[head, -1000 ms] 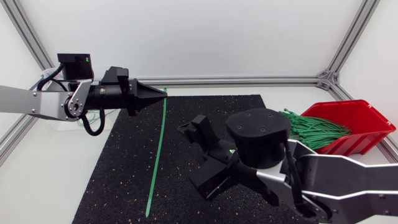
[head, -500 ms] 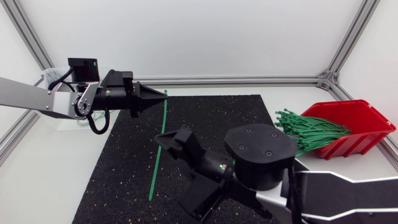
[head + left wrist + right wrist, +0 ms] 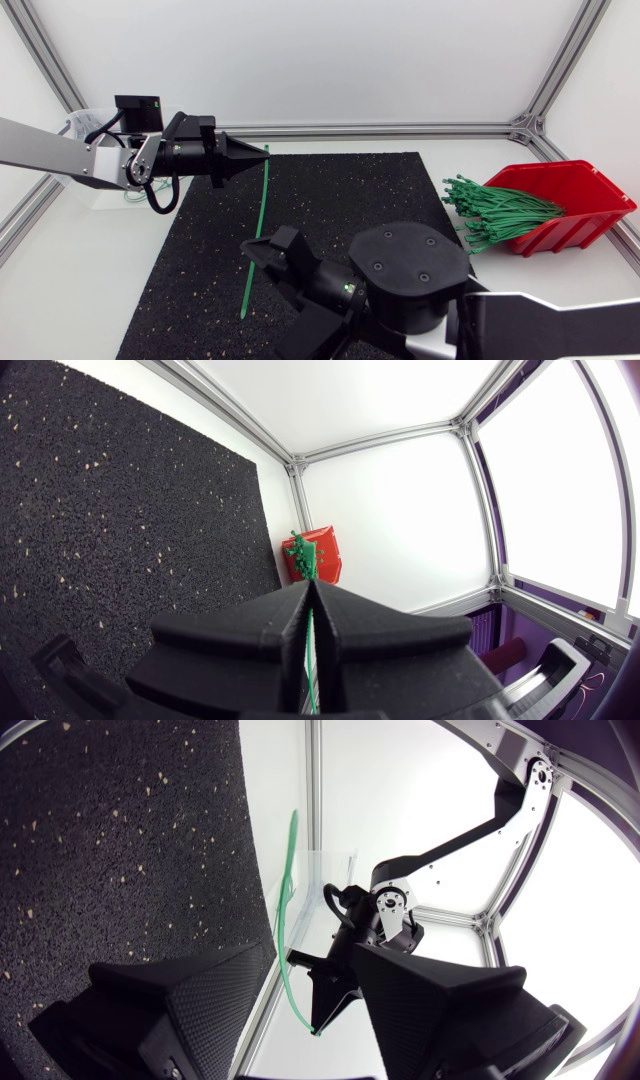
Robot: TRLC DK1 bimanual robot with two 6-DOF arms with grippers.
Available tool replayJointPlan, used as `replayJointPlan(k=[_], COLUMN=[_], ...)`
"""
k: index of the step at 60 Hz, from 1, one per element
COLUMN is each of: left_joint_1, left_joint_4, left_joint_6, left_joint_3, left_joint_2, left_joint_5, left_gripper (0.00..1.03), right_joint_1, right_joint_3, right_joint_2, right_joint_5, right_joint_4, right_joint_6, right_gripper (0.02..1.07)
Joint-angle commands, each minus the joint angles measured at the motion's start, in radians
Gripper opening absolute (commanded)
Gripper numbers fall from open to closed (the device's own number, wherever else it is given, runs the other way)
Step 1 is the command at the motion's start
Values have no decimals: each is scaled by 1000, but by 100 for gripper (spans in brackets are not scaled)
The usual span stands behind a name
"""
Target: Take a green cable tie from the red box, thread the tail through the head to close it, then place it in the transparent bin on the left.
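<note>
Head view: the white bench is carrying a black mat that is giving the work a non-slip base. The right gripper is hovering well above the mat, its fingers spread wide on either side of the tie's tail, probably lining up to catch it for threading. The red box is sitting well apart, spare ties spilling out. The transparent bin is waiting behind the left arm. The left gripper is pinching the green cable tie at its head end, fingers closed tight, so the tail is hanging free over the mat.
</note>
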Motion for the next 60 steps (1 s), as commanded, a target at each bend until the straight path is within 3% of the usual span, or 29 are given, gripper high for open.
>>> replayJointPlan(k=[1, 4, 14, 30, 38, 47, 50, 60], left_joint_1=[5, 7, 7, -7, -7, -7, -8, -11], left_joint_4=[17, 17, 17, 15, 17, 17, 17, 20], left_joint_6=[-21, -21, -24, -26, -21, -17, -15, -12], left_joint_3=[28, 29, 29, 28, 17, 9, 9, 6], left_joint_2=[31, 38, 39, 36, 22, 12, 12, 13], left_joint_5=[15, 15, 15, 17, 15, 17, 17, 17], left_gripper=[4, 4, 4, 4, 4, 4, 4, 4], right_joint_1=[17, 20, 11, -80, -157, -196, -201, -203], right_joint_3=[-32, -38, -73, -110, -110, -110, -109, -113], right_joint_2=[8, 12, 14, 1, 86, 167, 173, 179], right_joint_5=[3, -3, -66, -286, -428, -529, -540, -538], right_joint_4=[13, 14, 28, 25, 163, 299, 301, 316], right_joint_6=[49, 66, 86, -12, -92, -129, -140, -138], right_gripper=[49, 45, 46, 50, 49, 36, 25, 25])
